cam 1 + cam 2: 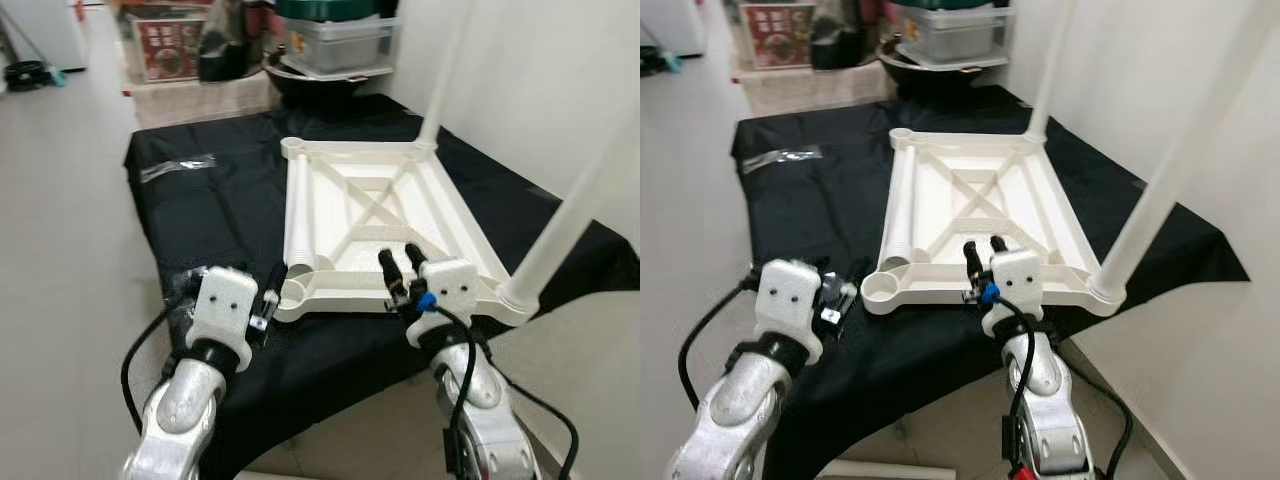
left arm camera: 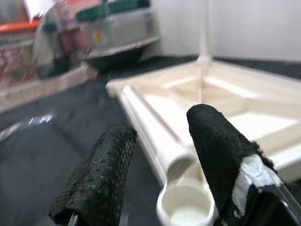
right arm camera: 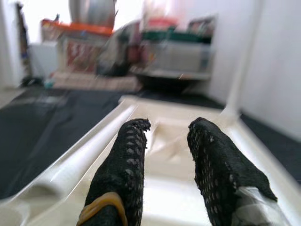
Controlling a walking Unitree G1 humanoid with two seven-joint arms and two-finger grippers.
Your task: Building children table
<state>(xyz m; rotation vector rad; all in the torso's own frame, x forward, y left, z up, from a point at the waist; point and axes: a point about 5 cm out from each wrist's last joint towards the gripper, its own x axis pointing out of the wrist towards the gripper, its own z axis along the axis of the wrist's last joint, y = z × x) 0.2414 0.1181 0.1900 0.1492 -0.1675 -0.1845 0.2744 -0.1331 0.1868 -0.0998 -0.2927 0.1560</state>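
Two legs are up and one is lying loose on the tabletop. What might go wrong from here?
The loose leg lies along the upturned tabletop, so it may roll as the open left gripper closes on it. Swinging it upright may knock the near standing leg beside the right gripper. The black cloth could let the tabletop slide.

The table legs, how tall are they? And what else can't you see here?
- Legs: the far leg and near leg run off the edge of both eye views, so their tops are cut off.
- Box label: too small and blurred in the left eye view.
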